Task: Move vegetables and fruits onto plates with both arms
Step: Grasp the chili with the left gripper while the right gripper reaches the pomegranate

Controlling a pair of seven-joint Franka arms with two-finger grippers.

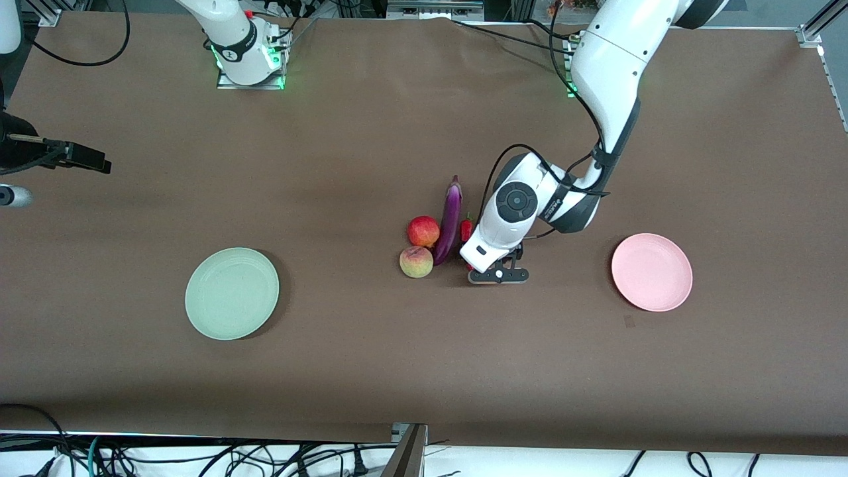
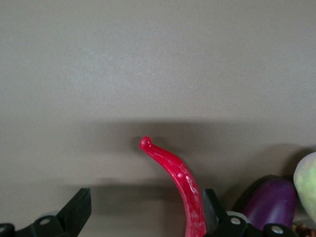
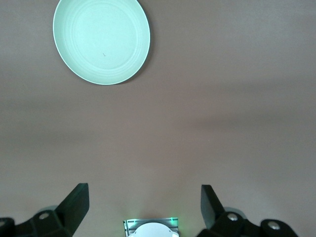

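Two gripper states logged: left gripper low over the thin curved red chili pepper beside the glossy purple eggplant, jaws spread wide, gripping nothing. Right gripper waits high above the brown table, jaws wide apart, empty.

Brown table carries green plate, pink plate, apple, peach, eggplant, chili

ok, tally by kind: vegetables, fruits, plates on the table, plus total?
Vegetables: 2, eggplant and chili pepper
Fruits: 2, apple and peach
Plates: 2, mint green plate and pink plate
Total: 6
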